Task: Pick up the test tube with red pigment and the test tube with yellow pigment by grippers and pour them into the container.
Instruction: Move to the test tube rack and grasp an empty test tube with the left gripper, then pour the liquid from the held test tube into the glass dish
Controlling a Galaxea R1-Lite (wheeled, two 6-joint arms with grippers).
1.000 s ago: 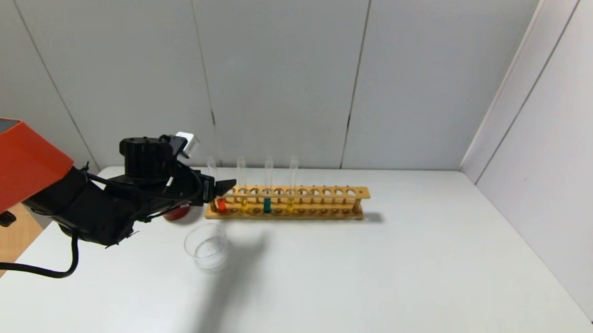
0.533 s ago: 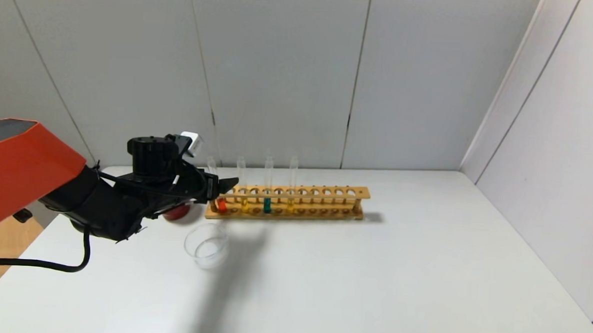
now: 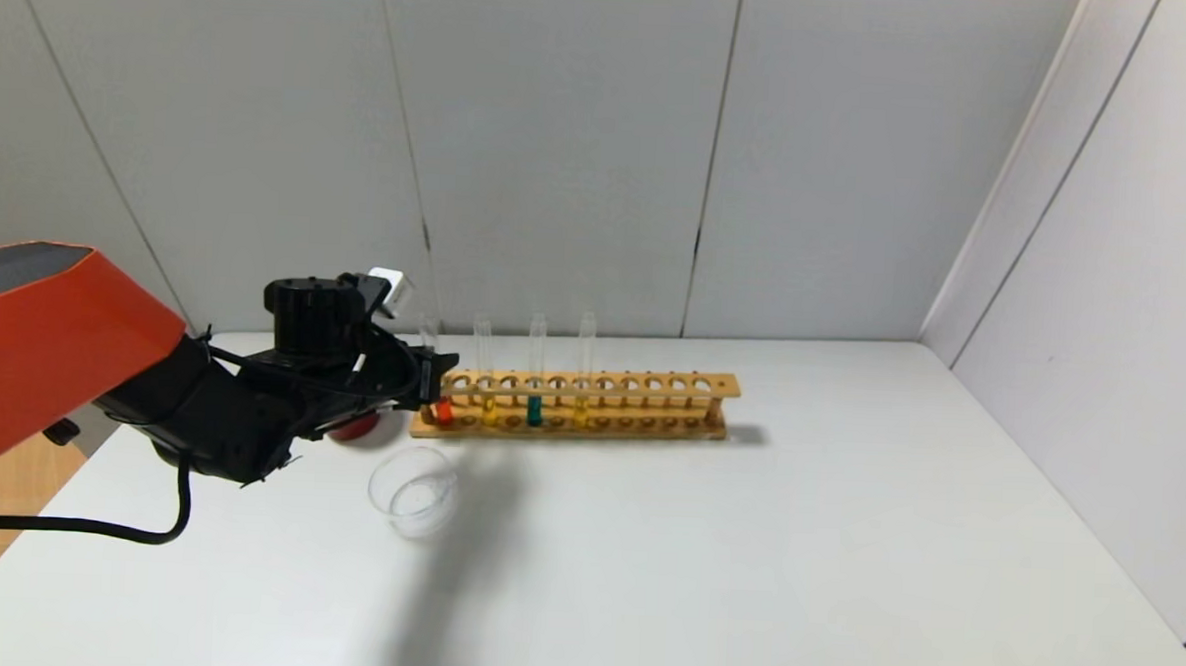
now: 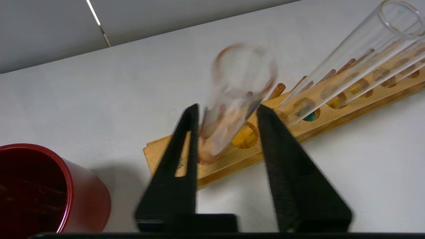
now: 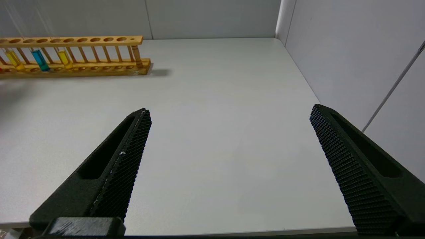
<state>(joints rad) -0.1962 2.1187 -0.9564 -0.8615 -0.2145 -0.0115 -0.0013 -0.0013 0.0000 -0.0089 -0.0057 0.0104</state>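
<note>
**Left claw closes on the red tube at the rack's end**

The left claw [image 4: 227,113] reaches in from the left side of the desk [image 3: 744,540] and straddles the test tube with red pigment [image 4: 232,99], which stands in the end hole of the wooden rack [image 3: 575,404] nearest that arm. In the left wrist view the tube sits between the two black fingers, one hard against the glass and the other just beside it, so the pinch looks nearly made; I cannot tell whether it is fully tight. The tube's long axis runs upright, so my guess is that the coming move is a straight lift out of the hole.

The test tube with yellow pigment [image 3: 583,373] stands farther along the rack, past a green one [image 3: 536,371]. The container [image 3: 412,490] rests on the desk in front of the rack's left end, close below the left claw. A dark red cup [image 4: 49,189] sits beside the rack.

The right claw [image 5: 229,113] hangs spread wide over bare desk, well away from the rack.
</note>
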